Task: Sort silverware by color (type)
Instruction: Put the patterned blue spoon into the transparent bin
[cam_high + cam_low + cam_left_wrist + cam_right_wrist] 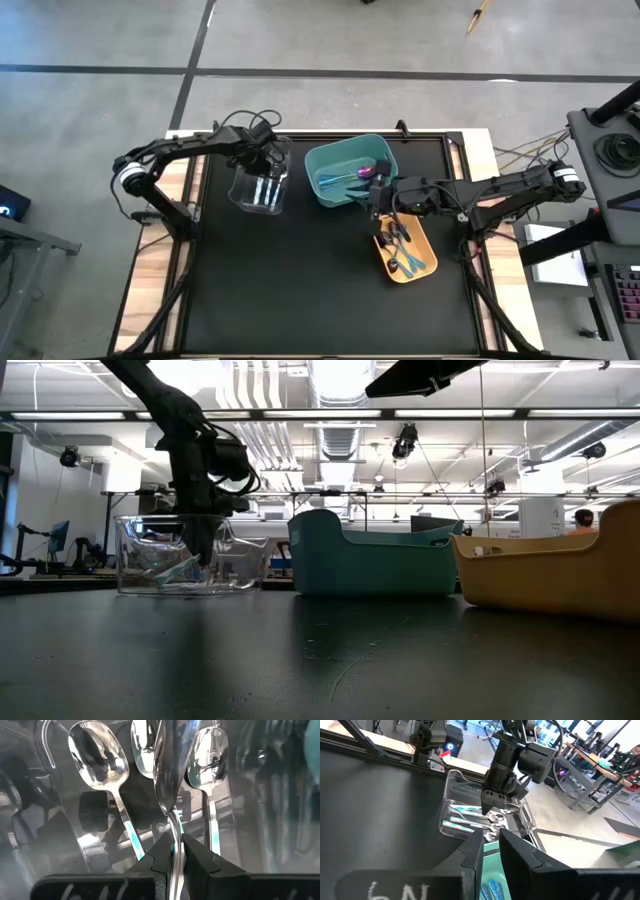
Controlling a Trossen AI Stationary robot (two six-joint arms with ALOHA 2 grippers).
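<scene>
Three silver spoons [102, 762] with teal-marked handles are seen lying in the clear bin [258, 188] at ten o'clock on the table [300, 290]. A fourth spoon [170, 775] is clenched by the left gripper [176, 851] inside that bin. The right gripper [491, 847], its grip impossible to tell, is held at the teal bin [325, 160]; other utensils [398, 245] are left in the orange bin [428, 258].

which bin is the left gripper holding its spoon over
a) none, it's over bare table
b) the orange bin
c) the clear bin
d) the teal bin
c: the left gripper is shut on a silver spoon inside the clear bin, where other spoons with teal handles already lie; the teal bin and the orange bin sit over by the right arm.
</scene>
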